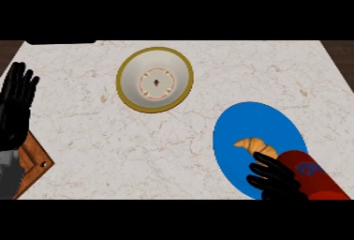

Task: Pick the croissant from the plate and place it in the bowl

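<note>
Closing on the pick, I judge the task barely begun: the croissant [254,146] lies on the blue plate [239,122], and the bowl [154,79], well up and left of the plate, holds nothing. My right hand [276,180] sits over the plate's lower part, fingers spread apart and holding nothing, fingertips just below the croissant. Grasp, carry and release all remain. My left hand [15,105] rests open far left of the plate.

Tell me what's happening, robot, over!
Right robot hand on the blue plate, fingers open at the croissant, not lifted. Left robot hand resting open at left edge. Bowl waiting, path clear. Over.
</note>
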### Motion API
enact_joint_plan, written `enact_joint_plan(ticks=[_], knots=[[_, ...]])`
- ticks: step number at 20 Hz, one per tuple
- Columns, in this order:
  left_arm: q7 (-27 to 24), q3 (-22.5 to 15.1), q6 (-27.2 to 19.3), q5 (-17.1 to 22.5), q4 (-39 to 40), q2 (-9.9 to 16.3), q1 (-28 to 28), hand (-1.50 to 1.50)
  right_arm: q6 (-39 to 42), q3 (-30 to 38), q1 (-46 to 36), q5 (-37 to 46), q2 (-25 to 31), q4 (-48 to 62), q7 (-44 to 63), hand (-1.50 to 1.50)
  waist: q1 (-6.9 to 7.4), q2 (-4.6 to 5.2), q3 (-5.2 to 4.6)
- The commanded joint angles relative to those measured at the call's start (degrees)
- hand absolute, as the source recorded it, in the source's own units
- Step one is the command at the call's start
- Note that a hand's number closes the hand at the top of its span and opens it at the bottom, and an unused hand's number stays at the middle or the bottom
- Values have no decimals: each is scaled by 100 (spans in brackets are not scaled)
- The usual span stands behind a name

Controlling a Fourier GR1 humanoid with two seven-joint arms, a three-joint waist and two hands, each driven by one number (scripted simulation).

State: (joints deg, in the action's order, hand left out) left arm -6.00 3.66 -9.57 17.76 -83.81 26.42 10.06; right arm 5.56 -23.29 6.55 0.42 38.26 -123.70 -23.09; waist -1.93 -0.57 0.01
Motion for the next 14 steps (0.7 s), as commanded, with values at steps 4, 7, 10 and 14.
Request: enact_joint_plan(ticks=[4, 7, 10, 14], knots=[[267, -30, -98, -75, -268, -17, 36, 0, 331, 1787, 432, -261, 1385, -1035, 972, -150, 25, 21, -8], [206, 201, 109, 131, -148, 114, 85, 0, 949, 2338, 428, -237, 2191, -875, 1205, -150, 16, 19, -13], [21, 121, -31, -37, 73, -79, 182, 0, 1471, 2571, 545, -56, 2711, -1004, 1345, -150, -28, 36, -12], [99, 92, 178, 31, -37, -50, 96, 0, 2281, 2901, 389, -307, 3264, -801, 1504, -150, 146, 52, -10]])
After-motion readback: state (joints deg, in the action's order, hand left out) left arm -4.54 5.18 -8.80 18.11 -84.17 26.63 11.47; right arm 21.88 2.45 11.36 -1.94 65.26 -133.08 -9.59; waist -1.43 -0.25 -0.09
